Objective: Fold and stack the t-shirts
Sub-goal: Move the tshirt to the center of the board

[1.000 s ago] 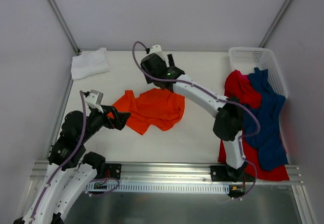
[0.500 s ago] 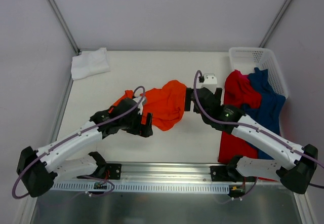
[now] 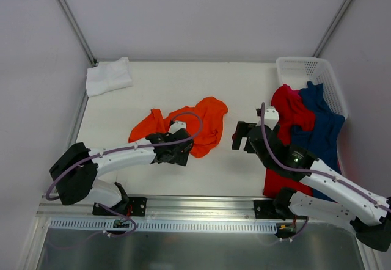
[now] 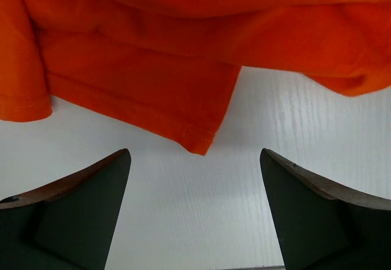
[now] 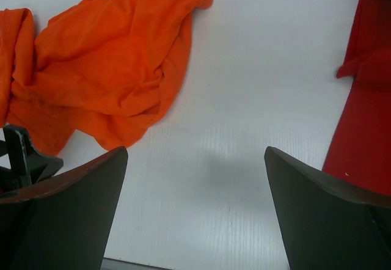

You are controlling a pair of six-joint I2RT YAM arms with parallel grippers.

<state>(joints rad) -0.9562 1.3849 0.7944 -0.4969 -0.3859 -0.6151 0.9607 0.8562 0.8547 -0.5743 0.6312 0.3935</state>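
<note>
The orange t-shirt (image 3: 194, 122) lies crumpled in the middle of the table. My left gripper (image 3: 183, 155) is open and empty at the shirt's near edge. In the left wrist view (image 4: 194, 159) a hem corner of the orange shirt (image 4: 153, 93) lies just ahead of the fingertips. My right gripper (image 3: 239, 137) is open and empty over bare table, to the right of the shirt (image 5: 116, 68), and shows in its wrist view (image 5: 195, 151). The white t-shirt (image 3: 109, 76) lies folded at the back left. The red t-shirt (image 3: 291, 107) and the dark blue t-shirt (image 3: 325, 145) hang in a heap at the right.
A white perforated basket (image 3: 305, 68) stands at the back right, with the red and blue shirts spilling from it toward the near edge. The red cloth (image 5: 366, 129) lies close to my right gripper's right side. Metal frame posts rise at the back corners.
My right gripper has pulled back to the near right, away from the orange shirt. The shirt still lies in about the same place. My left gripper has moved to its near edge.
</note>
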